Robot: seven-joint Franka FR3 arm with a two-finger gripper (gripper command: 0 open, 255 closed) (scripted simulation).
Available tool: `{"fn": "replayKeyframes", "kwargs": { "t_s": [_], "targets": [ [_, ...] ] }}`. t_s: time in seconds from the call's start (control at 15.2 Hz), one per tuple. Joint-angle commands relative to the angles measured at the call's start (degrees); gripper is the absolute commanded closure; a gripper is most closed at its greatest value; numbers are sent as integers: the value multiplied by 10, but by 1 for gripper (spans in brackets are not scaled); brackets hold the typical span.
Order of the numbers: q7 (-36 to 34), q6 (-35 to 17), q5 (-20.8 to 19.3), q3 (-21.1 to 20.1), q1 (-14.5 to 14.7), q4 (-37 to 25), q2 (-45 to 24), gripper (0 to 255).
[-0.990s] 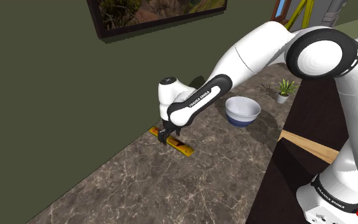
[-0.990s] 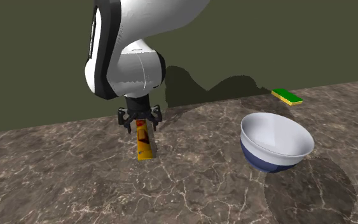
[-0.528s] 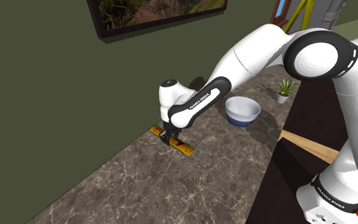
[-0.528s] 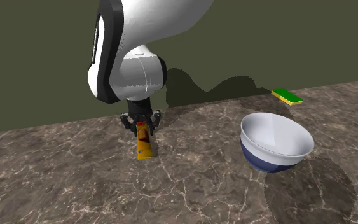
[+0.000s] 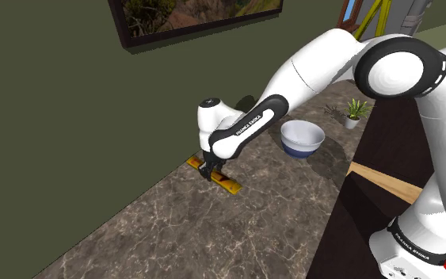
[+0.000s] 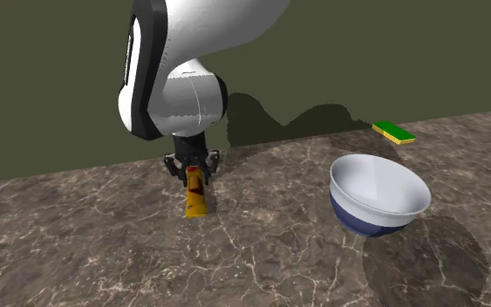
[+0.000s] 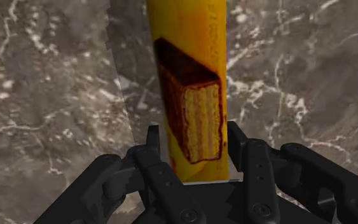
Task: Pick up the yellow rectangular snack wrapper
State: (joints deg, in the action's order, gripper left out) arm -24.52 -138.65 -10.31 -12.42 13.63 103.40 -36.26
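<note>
Wrist view: yellow snack wrapper is seen betw. the two black fingers of the gripper. The pads are pressed to its long edges, so the claw is clenched on the wrapper, near the middle. Part of the wrapper is stretched out ahead of the fingertips over the dark marbled countertop.

Appearance: long, flat, rectangular, bright yellow. A brown-coated wafer block w/ a pale layered cut face is printed on it.

Shoulder view: wrapper is laid along a 10-to-4 o'clock line on the countertop, close to the olive wall. The gripper is set down over it approx. at mid-length. A white-and-blue bowl is found at 2 o'clock from the gripper, well apart.

Second exterior view: wrapper is extended toward 6 o'clock from the gripper, apparently flat on the counter. The bowl is at 3 o'clock from it, and a green-and-yellow sponge at 1 o'clock from the bowl.
</note>
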Motion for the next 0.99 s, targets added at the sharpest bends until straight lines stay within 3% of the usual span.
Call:
{"fn": "replayKeyframes", "kwargs": {
  "t_s": [0.0,0.92],
  "targets": [
    [2,9,3,-2,-1,-1,8,255],
    [12,75,21,-16,-11,-4,71,255]
  ]
}}
